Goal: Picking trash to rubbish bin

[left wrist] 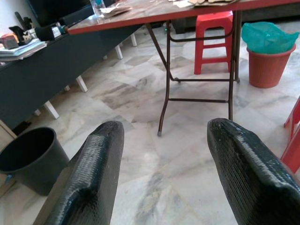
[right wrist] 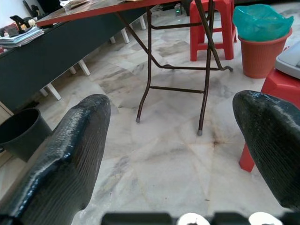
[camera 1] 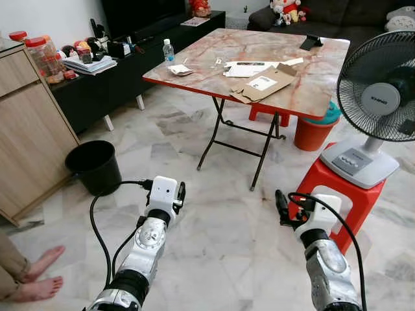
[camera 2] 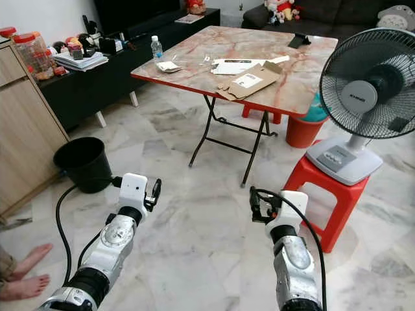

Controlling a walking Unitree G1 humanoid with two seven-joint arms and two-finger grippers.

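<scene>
Trash: one flattened brown cardboard piece lay on the marble-patterned folding table, with several white papers just beside it, one small crumpled wrapper toward the table's left corner and one clear water bottle upright near that wrapper.

Items, left to right:

- Two bare feet of a person, at the lower left edge on the floor.
- One wooden cabinet at the left, with two red-lidded jars behind it.
- One black rubbish bin, upright on the marble floor just beside the cabinet, mouth open; also seen in the left wrist view.
- One low black TV bench behind the bin, carrying a stack of papers and small clutter.
- One left gripper, raised over the floor ahead of the robot, fingers spread wide, holding nothing.
- One right gripper, likewise raised over the floor, fingers spread wide, empty.
- Two red plastic stools: one beyond the table, one at the right bearing the fan.
- One orange bucket lined with a green bag, under the table's far right side.
- One standing fan at the far right.
</scene>
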